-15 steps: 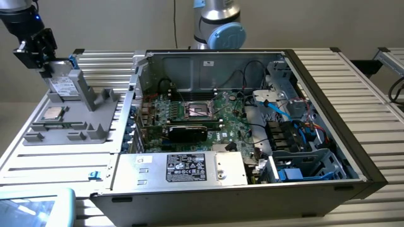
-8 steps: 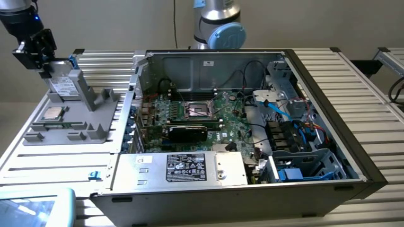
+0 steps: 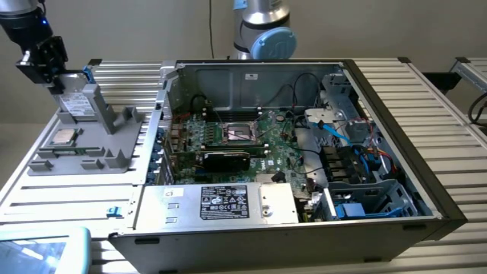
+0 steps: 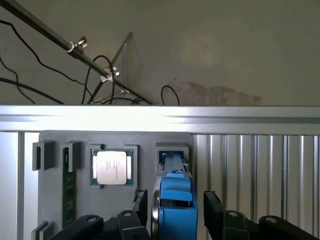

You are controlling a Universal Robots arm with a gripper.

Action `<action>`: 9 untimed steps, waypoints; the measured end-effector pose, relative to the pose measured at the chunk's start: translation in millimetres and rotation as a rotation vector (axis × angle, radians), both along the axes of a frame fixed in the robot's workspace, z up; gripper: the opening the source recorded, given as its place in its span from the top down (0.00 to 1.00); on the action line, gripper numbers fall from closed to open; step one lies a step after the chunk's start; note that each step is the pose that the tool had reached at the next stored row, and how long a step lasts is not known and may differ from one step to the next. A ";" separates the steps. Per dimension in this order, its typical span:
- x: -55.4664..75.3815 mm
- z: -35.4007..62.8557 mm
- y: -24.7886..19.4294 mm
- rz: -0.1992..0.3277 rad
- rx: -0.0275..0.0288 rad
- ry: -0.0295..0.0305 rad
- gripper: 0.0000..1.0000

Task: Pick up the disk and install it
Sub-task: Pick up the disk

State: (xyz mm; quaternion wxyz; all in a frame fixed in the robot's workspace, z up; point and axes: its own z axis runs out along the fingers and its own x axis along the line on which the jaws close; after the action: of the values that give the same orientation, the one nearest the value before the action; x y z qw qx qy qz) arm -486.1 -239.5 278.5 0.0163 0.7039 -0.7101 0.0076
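End effector (image 4: 176, 200) spread around the disk (image 4: 174, 217)
Disk stands upright in the grey holder (image 4: 55, 140), a processor chip (image 4: 112, 167) beside it.

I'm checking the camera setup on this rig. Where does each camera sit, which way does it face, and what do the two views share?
Exterior view: off the arm, raised, looking down on the open computer case and slatted table; the arm rises behind the case, and the claw is at the exterior view's left.
Wrist view: on the wrist, looking past the open claw, which straddles the disk, down at the grey holder and slatted table.
Shared: the disk, the grey holder and the processor chip.
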 end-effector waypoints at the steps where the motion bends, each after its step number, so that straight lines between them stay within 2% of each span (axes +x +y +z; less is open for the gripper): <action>1: 0.0 0.0 0.0 0.000 0.0000 0.0000 0.48; 3: 0.0 -0.1 -0.1 0.000 -0.0001 -0.0002 0.61; 4: 0.0 -0.1 -0.3 0.000 0.0000 -0.0002 0.63; 9: 0.0 -0.1 -0.9 0.000 0.0002 -0.0017 0.63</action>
State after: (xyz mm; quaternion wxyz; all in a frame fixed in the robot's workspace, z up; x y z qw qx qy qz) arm -486.2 -240.3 278.4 0.0156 0.7038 -0.7101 0.0081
